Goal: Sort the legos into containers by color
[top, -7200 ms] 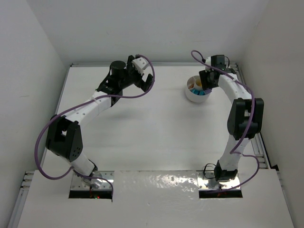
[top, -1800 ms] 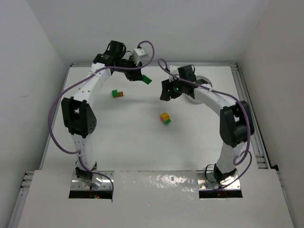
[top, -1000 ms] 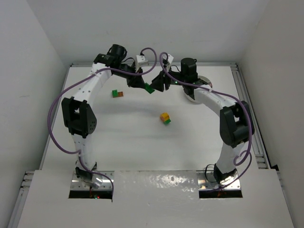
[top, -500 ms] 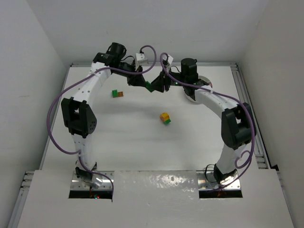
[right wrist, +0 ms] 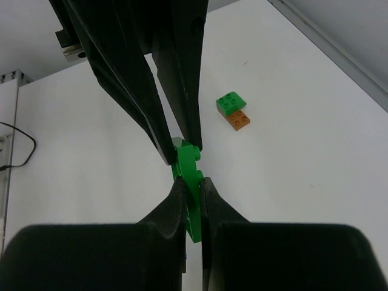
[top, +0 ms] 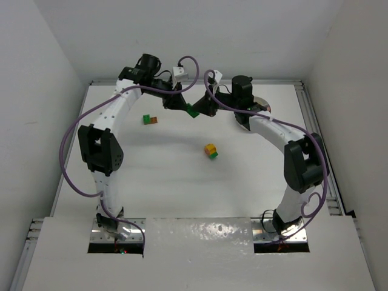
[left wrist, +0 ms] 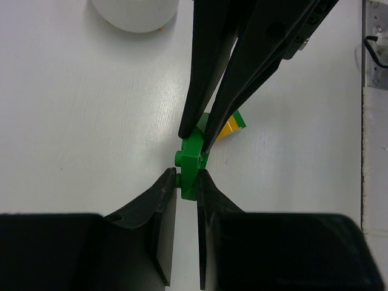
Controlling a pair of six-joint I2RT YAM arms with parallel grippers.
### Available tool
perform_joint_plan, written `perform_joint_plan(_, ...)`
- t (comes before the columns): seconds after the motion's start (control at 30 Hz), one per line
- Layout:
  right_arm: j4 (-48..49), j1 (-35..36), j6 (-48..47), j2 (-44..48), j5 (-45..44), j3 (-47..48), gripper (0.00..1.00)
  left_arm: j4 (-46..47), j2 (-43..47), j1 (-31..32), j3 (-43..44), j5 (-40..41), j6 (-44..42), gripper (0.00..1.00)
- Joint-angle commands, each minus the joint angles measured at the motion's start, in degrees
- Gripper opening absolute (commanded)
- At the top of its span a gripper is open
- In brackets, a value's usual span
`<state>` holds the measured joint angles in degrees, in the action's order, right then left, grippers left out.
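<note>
A green lego [top: 192, 111] hangs above the far middle of the table, pinched from both sides. My left gripper [top: 183, 105] is shut on one end of it [left wrist: 193, 162]. My right gripper [top: 202, 110] is shut on the other end [right wrist: 191, 176]. In the left wrist view my left gripper [left wrist: 186, 179] meets the right one's fingers [left wrist: 209, 91] coming in from above. The right wrist view has my right gripper [right wrist: 191, 185] gripping the brick's lower part. The white dish [top: 241, 121] sits behind the right arm, mostly hidden, its wall [left wrist: 134, 12] in the left wrist view.
A green and orange lego pair [top: 150, 119] lies on the table at the left, also in the right wrist view [right wrist: 233, 110]. A yellow, orange and green stack [top: 210, 150] stands mid-table. Walls close in the table on three sides.
My right gripper has shut on the green lego that the left gripper holds. The left arm has stayed about where it was.
</note>
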<state>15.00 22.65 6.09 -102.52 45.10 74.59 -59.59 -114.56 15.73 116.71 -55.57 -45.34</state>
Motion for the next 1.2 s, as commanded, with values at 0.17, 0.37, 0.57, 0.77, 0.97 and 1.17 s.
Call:
perform_joint_plan(0.17,-5.68,-0.07,-5.73,2.68,-3.87,2.23,0.00,3.34,1.62,0.71,1.42,-3.93,1.48,0.97)
perform_joint_plan(0.37,-12.08,-4.36,-7.49,3.11,-13.18,4.95,0.00,8.16,1.89,0.53,0.98,0.54,8.93,1.00)
perform_joint_plan(0.57,-20.18,-8.68,-15.38,3.82,-40.75,8.11,0.00,13.62,1.62,0.53,0.19,11.17,17.04,1.00)
perform_joint_plan(0.77,-18.09,-13.24,-19.00,1.27,-62.56,9.17,0.00,15.03,1.18,0.53,-0.95,12.06,19.15,1.00)
perform_joint_plan(0.97,-19.39,-16.41,-22.17,-2.77,-66.90,11.72,0.00,15.12,1.36,0.62,-2.88,15.92,19.06,1.00)
perform_joint_plan(1.17,-20.36,-16.77,-19.72,-1.11,-66.11,8.74,0.00,15.30,1.80,0.62,-3.76,18.74,19.85,1.00)
